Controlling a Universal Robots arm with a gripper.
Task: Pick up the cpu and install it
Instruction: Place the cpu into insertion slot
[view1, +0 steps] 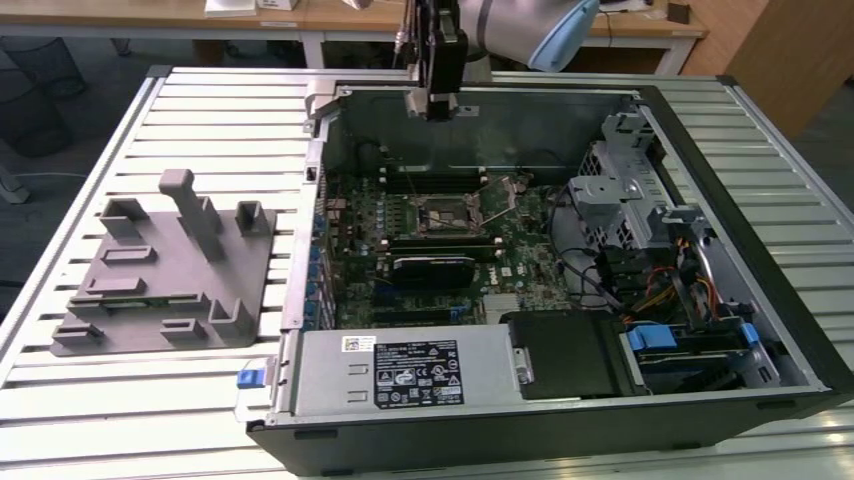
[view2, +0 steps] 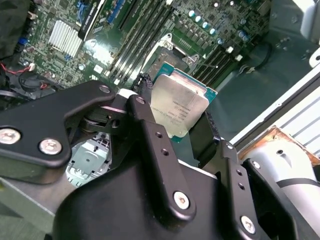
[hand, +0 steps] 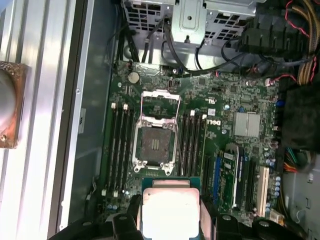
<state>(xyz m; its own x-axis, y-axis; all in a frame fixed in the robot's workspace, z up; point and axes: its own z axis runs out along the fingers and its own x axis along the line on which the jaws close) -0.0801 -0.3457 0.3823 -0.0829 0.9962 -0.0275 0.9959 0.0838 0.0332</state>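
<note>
My gripper (view1: 434, 104) hangs over the far side of the open computer case (view1: 747, 230), above the motherboard. It is shut on the cpu (view2: 178, 106), a small square chip with a pale silver top on a green edge, pinched at two opposite sides by the black fingers (view2: 148, 131). In the first wrist view the cpu (hand: 170, 212) lies between the fingers, just off the open socket (hand: 156, 145), whose metal frame is flipped up. In the exterior view the socket (view1: 447, 213) sits mid-board, below and nearer than the gripper.
A grey plastic tray with upright pegs (view1: 167, 270) lies on the slatted table at the exterior view's left. Inside the case are the power supply (view1: 400, 370), a drive cage with cables (view1: 627, 190), memory slots (hand: 117, 150) flanking the socket, and a small heatsink (hand: 246, 124).
</note>
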